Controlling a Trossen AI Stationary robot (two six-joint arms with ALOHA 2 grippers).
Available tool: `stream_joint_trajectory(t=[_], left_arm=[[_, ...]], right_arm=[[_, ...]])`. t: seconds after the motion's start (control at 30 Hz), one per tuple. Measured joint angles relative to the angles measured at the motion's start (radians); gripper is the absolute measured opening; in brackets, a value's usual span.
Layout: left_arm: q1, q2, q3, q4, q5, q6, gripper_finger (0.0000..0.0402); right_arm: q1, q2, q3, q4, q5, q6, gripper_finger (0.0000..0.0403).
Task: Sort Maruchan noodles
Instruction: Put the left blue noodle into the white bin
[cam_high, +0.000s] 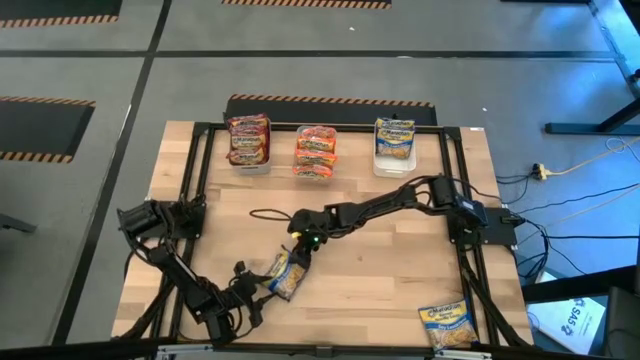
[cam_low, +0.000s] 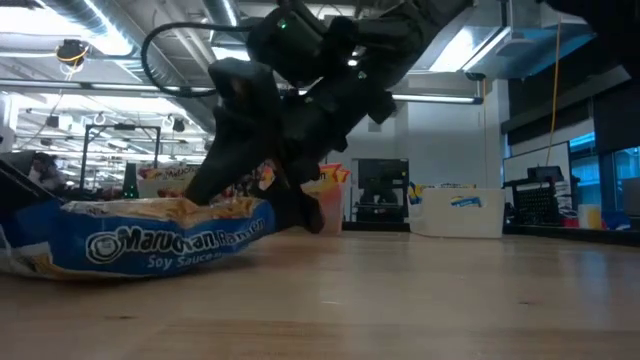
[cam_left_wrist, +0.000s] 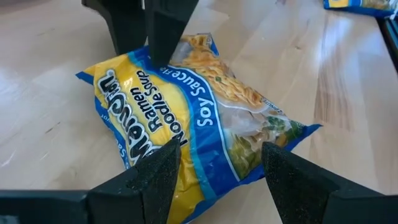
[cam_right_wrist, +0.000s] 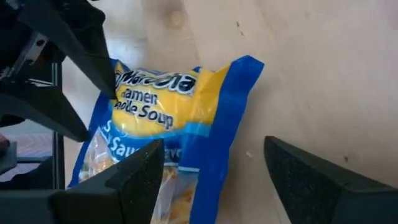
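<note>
You see the blue-yellow soy sauce ramen packet (cam_high: 285, 277) lying on the wooden table (cam_high: 390, 270), lower centre of the high view. The left gripper (cam_high: 252, 297) and the right gripper (cam_high: 299, 252) both stand with fingers apart at the packet's opposite ends, neither one clamped on it.

"Maruchan Ramen, Soy Sauce" packet (cam_left_wrist: 199, 118)

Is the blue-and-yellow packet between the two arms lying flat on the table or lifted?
Lying on the table. The packet rests on the wood, and both open end effectors, left and right, straddle it without gripping.
</note>
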Motion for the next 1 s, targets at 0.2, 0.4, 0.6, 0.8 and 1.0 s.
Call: stream_joint_trajectory(t=[0.2,0.4,0.6,0.8,1.0], left_arm=[[-0.028,0.014,-0.001,-0.004,-0.019,0.005,0.0224],[-0.029,0.037,-0.001,0.0,-0.054,-0.016,0.0224],[-0.024,0.039,-0.001,0.0,-0.058,-0.012,0.0224],[-0.016,0.046,-0.005,-0.002,-0.002,0.001,0.0224],[-0.013,0.043,-0.004,-0.003,0.011,0.003,0.0224]], right_arm=[[0.0,0.014,0.0,0.038,-0.079,0.026,0.0277],[0.008,0.039,0.001,0.068,-0.163,0.079,0.0277],[0.027,0.089,0.003,0.173,-0.199,0.169,0.0277],[0.044,0.101,0.003,0.245,-0.214,0.198,0.0273],[0.049,0.101,0.002,0.237,-0.211,0.212,0.02]])
